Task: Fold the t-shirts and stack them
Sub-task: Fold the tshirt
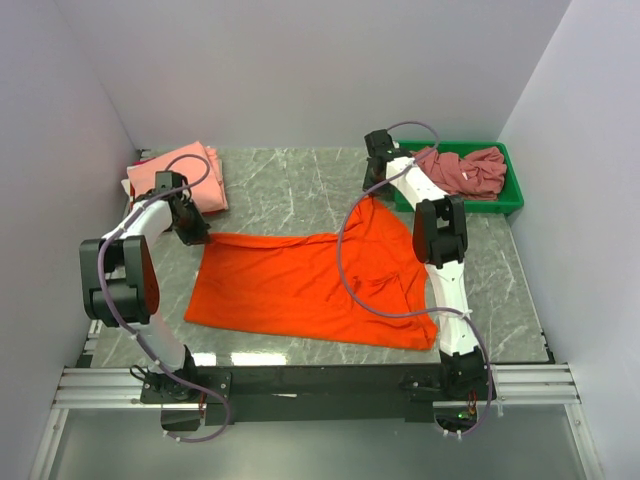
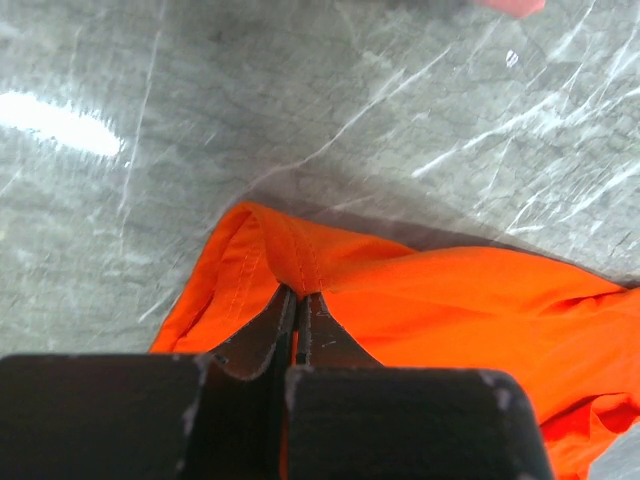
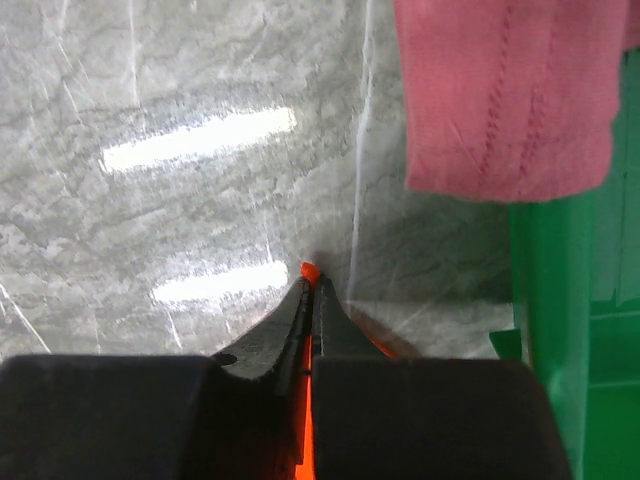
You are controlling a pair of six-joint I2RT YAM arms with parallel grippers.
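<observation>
Left gripper [image 2: 298, 300] clamps shut on the orange t-shirt [image 1: 290, 285] at its left hem corner. Right gripper [image 3: 312, 287], closed, seemingly pinches its far corner, just beside the green bin [image 1: 510, 203].

A green bin [image 1: 514, 186] rests on the grey marble table [image 1: 290, 185].

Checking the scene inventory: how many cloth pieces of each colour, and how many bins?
orange t-shirt: 1
salmon-pink folded t-shirt: 1
red folded cloth under it: at least 1
rose-mauve heap: 1 clump in the bin, shirts inside not countable
green bin: 1
Total: at least 5
</observation>
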